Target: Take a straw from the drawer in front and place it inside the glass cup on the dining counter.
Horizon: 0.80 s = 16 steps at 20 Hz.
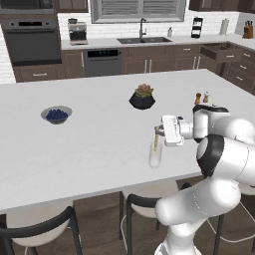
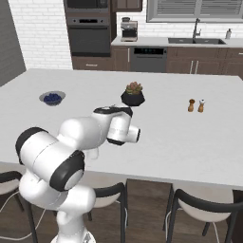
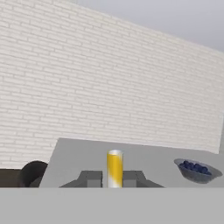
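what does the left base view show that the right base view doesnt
Left base view: the glass cup on the dining counter, the straw reaching down into it from the shut gripper, and the open drawer at the far right. Right base view: the arm's bulk stands in front of that spot. Both: blueberry bowl, plant pot, shakers.

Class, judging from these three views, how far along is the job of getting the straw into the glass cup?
Done: the straw is out of the drawer, which stands open.
In hand: the gripper is shut on the straw, holding it upright over the glass cup on the dining counter, its lower end apparently inside the rim.
Left: releasing it and withdrawing.
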Motion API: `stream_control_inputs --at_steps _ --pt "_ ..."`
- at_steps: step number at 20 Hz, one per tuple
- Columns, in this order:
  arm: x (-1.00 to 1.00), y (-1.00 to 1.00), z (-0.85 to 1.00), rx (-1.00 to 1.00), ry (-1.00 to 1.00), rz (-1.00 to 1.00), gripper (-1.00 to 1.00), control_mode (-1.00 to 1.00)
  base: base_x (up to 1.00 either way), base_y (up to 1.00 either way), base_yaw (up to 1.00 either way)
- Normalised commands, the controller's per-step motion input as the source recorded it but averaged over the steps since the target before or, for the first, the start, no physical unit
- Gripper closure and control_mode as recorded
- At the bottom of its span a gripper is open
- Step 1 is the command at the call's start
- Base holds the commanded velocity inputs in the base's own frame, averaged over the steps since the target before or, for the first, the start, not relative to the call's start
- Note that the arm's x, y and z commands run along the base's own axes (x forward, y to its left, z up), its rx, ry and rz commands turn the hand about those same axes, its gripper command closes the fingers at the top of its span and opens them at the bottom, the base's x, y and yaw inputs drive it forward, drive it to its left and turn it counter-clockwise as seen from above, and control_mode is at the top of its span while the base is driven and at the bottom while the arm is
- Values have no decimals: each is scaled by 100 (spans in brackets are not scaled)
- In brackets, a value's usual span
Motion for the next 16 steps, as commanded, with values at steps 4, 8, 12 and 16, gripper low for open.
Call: stream_control_inputs --at_steps 4,8,12,16 --pt "-36 0 -21 0 4 -3 100 -100 0 0 0" --pt "3 0 -34 0 11 -2 100 -100 0 0 0" --pt "22 1 -30 0 12 0 -100 -100 0 0 0" --pt "7 0 -4 0 4 -1 -100 -100 0 0 0"
